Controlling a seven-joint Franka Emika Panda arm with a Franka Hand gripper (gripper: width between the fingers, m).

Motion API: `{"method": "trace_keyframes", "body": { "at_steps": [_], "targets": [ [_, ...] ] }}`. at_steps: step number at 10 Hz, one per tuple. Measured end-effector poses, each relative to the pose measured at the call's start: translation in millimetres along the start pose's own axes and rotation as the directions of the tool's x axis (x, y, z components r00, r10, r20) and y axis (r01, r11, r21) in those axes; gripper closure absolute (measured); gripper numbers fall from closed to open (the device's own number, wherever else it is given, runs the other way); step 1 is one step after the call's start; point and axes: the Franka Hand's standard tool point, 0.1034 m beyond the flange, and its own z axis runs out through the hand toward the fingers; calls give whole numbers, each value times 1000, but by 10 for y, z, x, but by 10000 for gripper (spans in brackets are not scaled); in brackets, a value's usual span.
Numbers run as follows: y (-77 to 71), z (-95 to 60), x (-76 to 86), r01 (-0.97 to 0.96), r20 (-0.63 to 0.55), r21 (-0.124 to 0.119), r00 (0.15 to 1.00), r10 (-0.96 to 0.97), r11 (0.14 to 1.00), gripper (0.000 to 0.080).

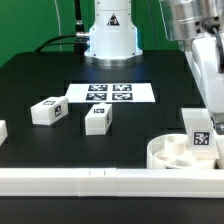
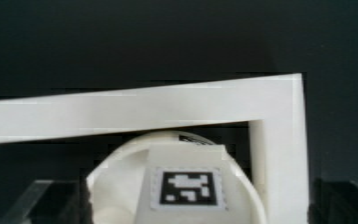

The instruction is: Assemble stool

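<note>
Black table, green backdrop. I list what my two feeds give me.

1. Seat: white round disc, lying flat at the near edge of the table on the exterior view's right, just behind the long border rail. It is the one holder on the table, and I can see hollow sockets in its top face.
   - Contents: one leg, a short white block. It lies tilted across the top of the seat on the side toward the exterior view's right, with its tag facing the camera.
   - In the wrist view the leg's tagged end shows over the seat's curved rim, and the rail makes a white corner beyond them.

2. Left loose leg and middle loose leg: two white tagged blocks. They lie on the bare table, apart from each other and well apart from the seat.

3. Marker board: flat white sheet with four tags, behind the loose legs and in front of the robot base.

4. Arm: comes down over the seat on the exterior view's right.

5. Gripper: the wrist picture is blurred, but I see the dark fingers standing wide on either side of the leg on the seat. There is a gap on each side, so the jaws are spread and grip nothing.
</note>
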Motion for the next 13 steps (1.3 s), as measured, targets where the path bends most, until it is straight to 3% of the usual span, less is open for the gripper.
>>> {"method": "trace_keyframes", "body": {
  "at_steps": [3, 5, 7, 8, 9, 10, 12, 13],
  "targets": [
    [-38, -166, -41, 95, 4, 22, 995, -95, 995, 151],
    [-23, -139, -47, 120, 4, 18, 993, -120, 993, 150],
    [-19, -135, -44, 283, 1, 16, 959, -283, 959, 150],
    [36, -133, -50, 426, 11, -30, 905, -426, 904, 150],
    [40, -155, -77, 539, 17, -53, 842, -539, 841, 150],
    [22, -172, -77, 610, 21, -50, 792, -610, 791, 150],
    [3, -231, -64, 787, 45, -66, 617, -786, 614, 150],
    [-9, -239, -75, 811, 45, -62, 585, -810, 582, 150]
  ]
}}
